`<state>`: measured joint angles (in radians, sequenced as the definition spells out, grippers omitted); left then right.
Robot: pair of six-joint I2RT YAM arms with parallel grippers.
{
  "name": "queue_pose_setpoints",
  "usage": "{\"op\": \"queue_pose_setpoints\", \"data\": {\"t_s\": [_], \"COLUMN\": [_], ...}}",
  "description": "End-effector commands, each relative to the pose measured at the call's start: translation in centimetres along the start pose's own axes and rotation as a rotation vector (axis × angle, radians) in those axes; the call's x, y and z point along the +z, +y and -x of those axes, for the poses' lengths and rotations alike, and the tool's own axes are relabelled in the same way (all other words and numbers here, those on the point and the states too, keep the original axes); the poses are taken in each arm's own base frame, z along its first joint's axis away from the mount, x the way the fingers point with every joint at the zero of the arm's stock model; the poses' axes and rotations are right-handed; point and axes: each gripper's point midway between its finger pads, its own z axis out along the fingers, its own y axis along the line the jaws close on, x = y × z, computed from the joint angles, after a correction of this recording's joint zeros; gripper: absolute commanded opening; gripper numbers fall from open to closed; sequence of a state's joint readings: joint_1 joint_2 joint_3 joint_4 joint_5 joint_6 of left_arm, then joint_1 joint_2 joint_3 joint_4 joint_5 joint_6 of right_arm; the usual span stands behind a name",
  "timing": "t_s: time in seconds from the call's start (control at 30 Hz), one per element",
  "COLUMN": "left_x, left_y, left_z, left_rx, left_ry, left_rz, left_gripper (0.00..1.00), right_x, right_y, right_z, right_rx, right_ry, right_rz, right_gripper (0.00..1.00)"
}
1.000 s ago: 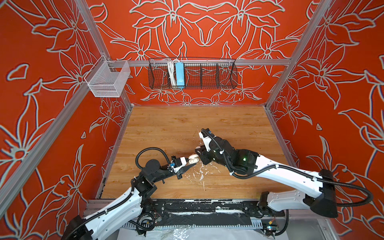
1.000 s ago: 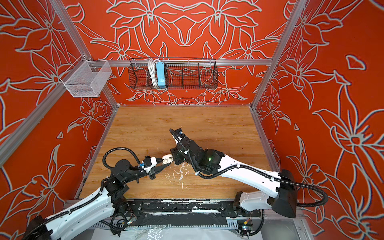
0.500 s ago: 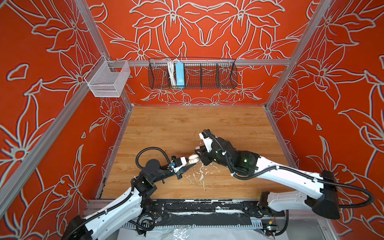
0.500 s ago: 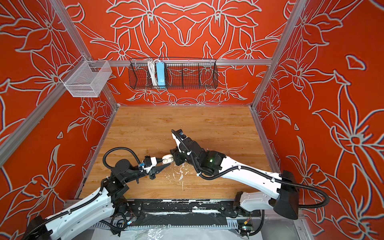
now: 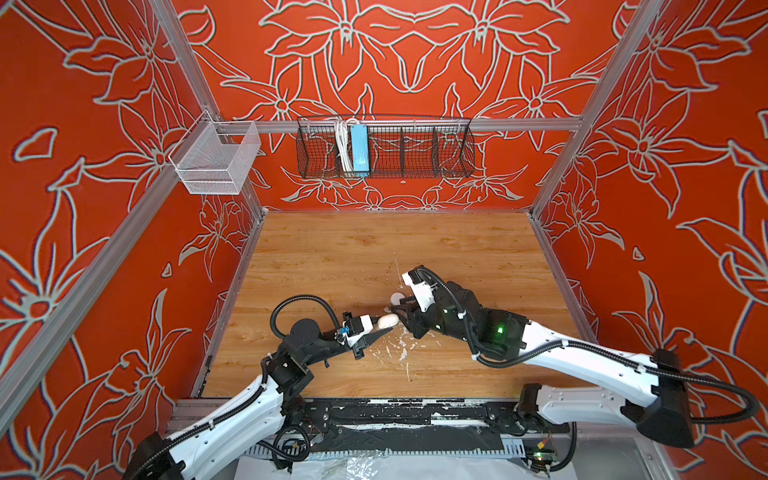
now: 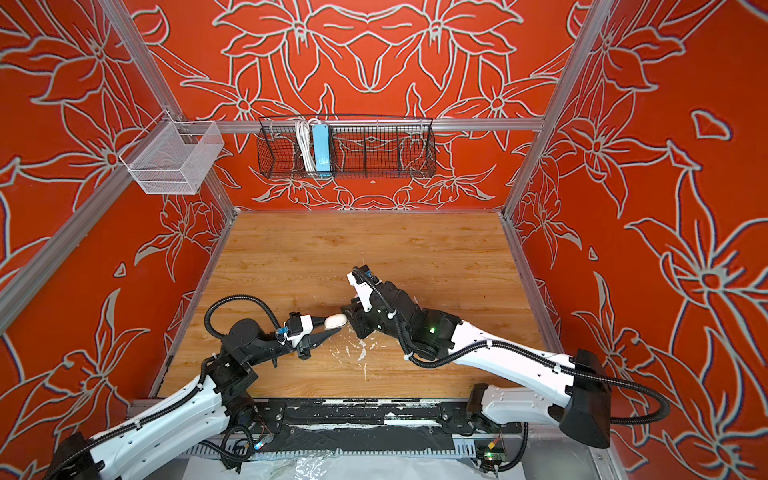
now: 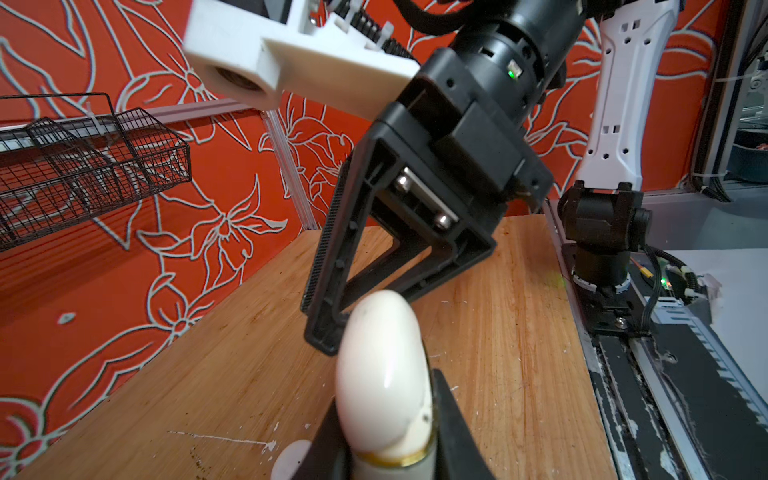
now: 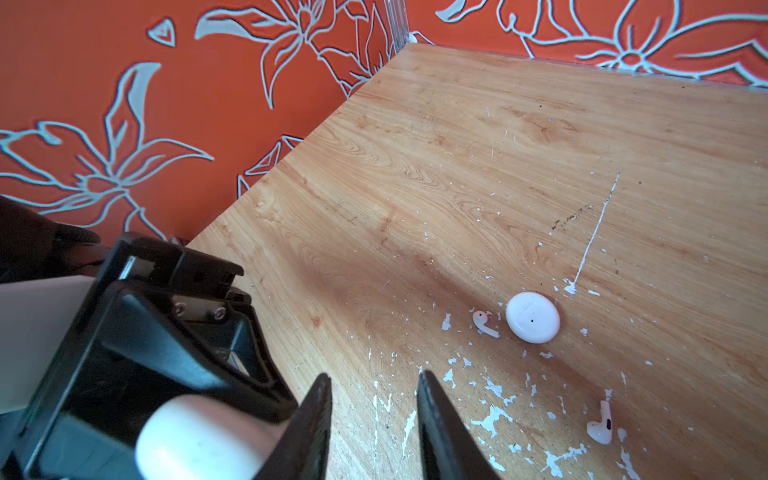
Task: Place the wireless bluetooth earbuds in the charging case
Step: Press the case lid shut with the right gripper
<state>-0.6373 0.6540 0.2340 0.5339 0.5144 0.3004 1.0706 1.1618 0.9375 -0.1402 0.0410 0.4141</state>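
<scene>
While one earbud point(image 8: 484, 323) lies on the table point(image 8: 457, 145) just beside a round white disc point(image 8: 532, 317), the second earbud point(image 8: 601, 424) lies apart. The right claw point(image 8: 374, 384) hangs spread and empty; the left claw point(image 6: 330, 326) pinches the oval charging case point(image 7: 380, 374) beside it.

Orange-red walls point(image 5: 415, 50) printed with pale grey flower outlines close the cell on three sides, framed by aluminium rails point(image 5: 519, 124). A black wire basket point(image 5: 415, 149) hangs from the horizontal rail on the back wall. Toward its left end stands a blue power strip point(image 5: 359, 147), just beside a bundled white cable point(image 5: 342, 143). Left of the basket, at the corner post, hangs a white mesh basket point(image 5: 216, 162). Below the basket lies the light wooden bench point(image 5: 353, 249), its far-from-basket part flecked with white paint point(image 5: 402, 354). The light is bright and even.
</scene>
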Motion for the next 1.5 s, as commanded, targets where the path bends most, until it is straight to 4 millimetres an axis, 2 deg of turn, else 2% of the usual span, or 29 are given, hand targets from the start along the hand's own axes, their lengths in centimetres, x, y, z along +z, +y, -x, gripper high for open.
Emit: {"op": "queue_pose_setpoints", "data": {"t_s": [0.0, 0.37, 0.47, 0.67, 0.77, 0.87, 0.97, 1.07, 1.23, 1.47], "left_x": [0.2, 0.2, 0.1, 0.1, 0.2, 0.2, 0.2, 0.2, 0.2, 0.2], "left_y": [0.9, 1.1, 1.2, 1.1, 1.0, 1.0, 1.0, 1.0, 1.0, 1.1], "left_z": [1.0, 0.9, 1.0, 0.9, 1.0, 0.9, 0.9, 1.0, 0.9, 0.9], "left_rx": [0.022, 0.019, 0.02, 0.019, 0.02, 0.02, 0.02, 0.021, 0.019, 0.021], "left_ry": [-0.014, -0.009, -0.009, -0.01, -0.011, -0.009, -0.009, -0.01, -0.008, -0.008], "left_rz": [0.041, 0.051, 0.057, 0.052, 0.047, 0.049, 0.049, 0.048, 0.049, 0.052], "left_gripper": [0.0, 0.0, 0.0, 0.0, 0.0, 0.0, 0.0, 0.0, 0.0, 0.0], "right_x": [-0.6, -2.2, -2.7, -4.2, -4.9, -5.0, -4.4, -2.9, -0.8, 0.1], "right_y": [2.0, 5.1, 4.2, -0.8, -0.8, 1.0, 3.0, 3.8, 4.4, 5.2], "right_z": [0.7, 1.0, 1.6, 2.9, 3.3, 3.7, 3.7, 3.2, 2.5, 0.8], "right_rx": [-0.016, -0.085, -0.082, -0.023, -0.019, -0.04, -0.059, -0.062, -0.076, -0.083], "right_ry": [-0.033, -0.091, -0.125, -0.204, -0.225, -0.224, -0.193, -0.151, -0.11, -0.068], "right_rz": [0.1, 0.254, 0.204, -0.066, -0.064, 0.029, 0.114, 0.13, 0.119, 0.166], "right_gripper": [0.37, 0.37, 0.37, 0.38, 0.38, 0.38, 0.37, 0.35, 0.31, 0.31]}}
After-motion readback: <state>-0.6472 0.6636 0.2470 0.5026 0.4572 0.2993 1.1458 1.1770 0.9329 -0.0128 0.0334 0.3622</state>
